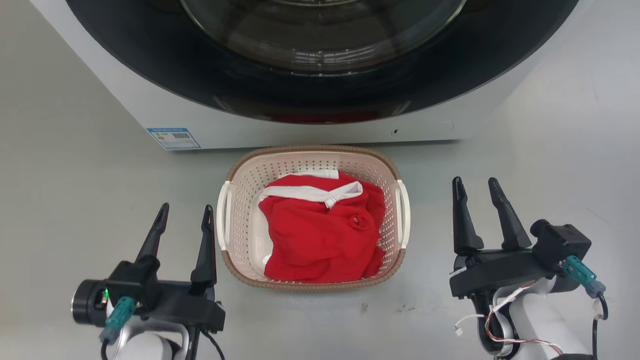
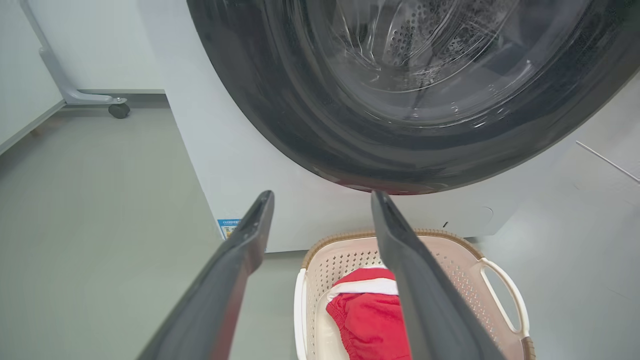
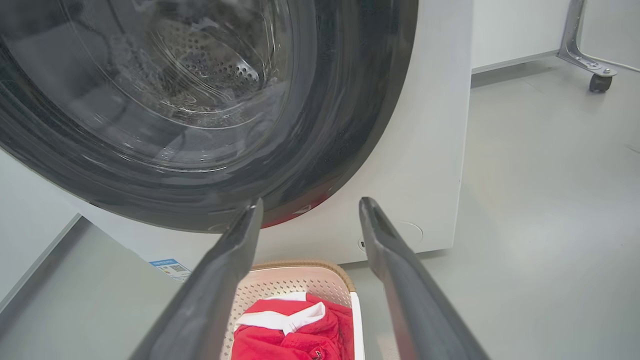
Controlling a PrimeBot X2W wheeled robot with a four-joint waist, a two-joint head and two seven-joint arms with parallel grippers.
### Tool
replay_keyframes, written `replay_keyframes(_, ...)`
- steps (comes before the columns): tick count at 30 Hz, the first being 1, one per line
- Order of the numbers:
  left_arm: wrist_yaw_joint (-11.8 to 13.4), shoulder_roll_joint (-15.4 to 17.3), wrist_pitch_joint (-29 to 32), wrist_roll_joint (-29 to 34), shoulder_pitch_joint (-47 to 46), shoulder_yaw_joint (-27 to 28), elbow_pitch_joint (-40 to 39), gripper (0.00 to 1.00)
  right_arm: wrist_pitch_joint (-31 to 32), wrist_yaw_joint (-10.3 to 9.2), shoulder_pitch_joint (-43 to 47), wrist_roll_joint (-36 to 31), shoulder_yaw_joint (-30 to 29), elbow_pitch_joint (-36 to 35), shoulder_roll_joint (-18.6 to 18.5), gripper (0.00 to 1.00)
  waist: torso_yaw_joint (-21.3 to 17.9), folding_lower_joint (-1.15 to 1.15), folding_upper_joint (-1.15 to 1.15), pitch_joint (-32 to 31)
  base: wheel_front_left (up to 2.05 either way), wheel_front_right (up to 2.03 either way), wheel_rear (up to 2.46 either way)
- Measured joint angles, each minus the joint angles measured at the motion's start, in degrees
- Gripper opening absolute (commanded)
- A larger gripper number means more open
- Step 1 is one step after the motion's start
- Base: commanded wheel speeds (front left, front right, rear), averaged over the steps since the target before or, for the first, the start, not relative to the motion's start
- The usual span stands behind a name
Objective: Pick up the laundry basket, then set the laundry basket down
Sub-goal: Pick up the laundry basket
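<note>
Both pairs of my fingers [image 1: 205, 250] spread, empty: laundry basket [image 1: 240, 200] lies between, left gripper [image 1: 186, 207] just beside its handle [image 1: 221, 215], right gripper [image 1: 474, 181] farther off.

laundry basket [image 1: 240, 215] holding red garment [image 1: 320, 235], washing machine [image 1: 300, 132] behind

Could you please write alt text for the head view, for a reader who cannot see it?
A cream laundry basket holding a red garment sits on the grey floor in front of a white washing machine. The left gripper and right gripper flank it, both open and holding nothing.
</note>
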Motion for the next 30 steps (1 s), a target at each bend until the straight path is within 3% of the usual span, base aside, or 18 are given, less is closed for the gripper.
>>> replay_keyframes(30, -3.2, -2.79, 2.07, -1.03, -28.49, -2.58, 25.64, 1.0, -0.23, -0.52, -20.35, -3.5, -1.44, 15.33, -2.56, 1.0, 5.64, -0.01, 0.0, 25.26, 0.0, 0.0, 0.0)
